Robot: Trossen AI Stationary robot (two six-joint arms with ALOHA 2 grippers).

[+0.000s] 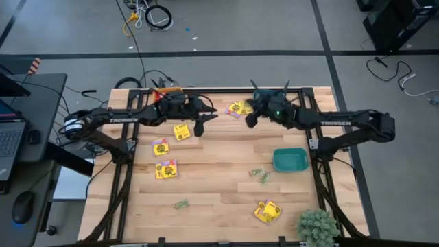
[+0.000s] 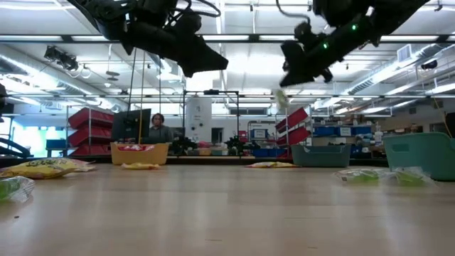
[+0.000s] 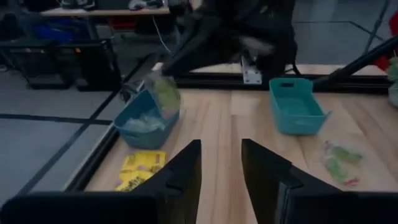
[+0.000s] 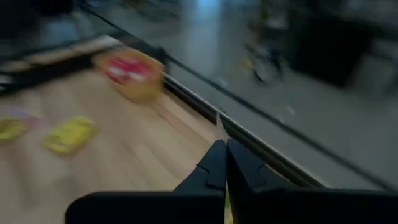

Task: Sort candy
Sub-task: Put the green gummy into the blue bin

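Several packets [image 1: 165, 169] loose on table [image 1: 219, 206], sorting unfinished. Right gripper [image 2: 284, 84] aloft, pinching pale green packet [image 2: 281, 98]. Left gripper [image 3: 221, 163] narrowly parted, empty.

Yellow candy packets [image 1: 165, 169], a teal bowl [image 1: 290, 160], pale wooden table [image 1: 219, 178].

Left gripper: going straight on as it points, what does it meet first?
Likely the right arm, holding a pale green candy: the open left gripper aims over bare table between the blue bowl and the teal bin. Depth is unclear.
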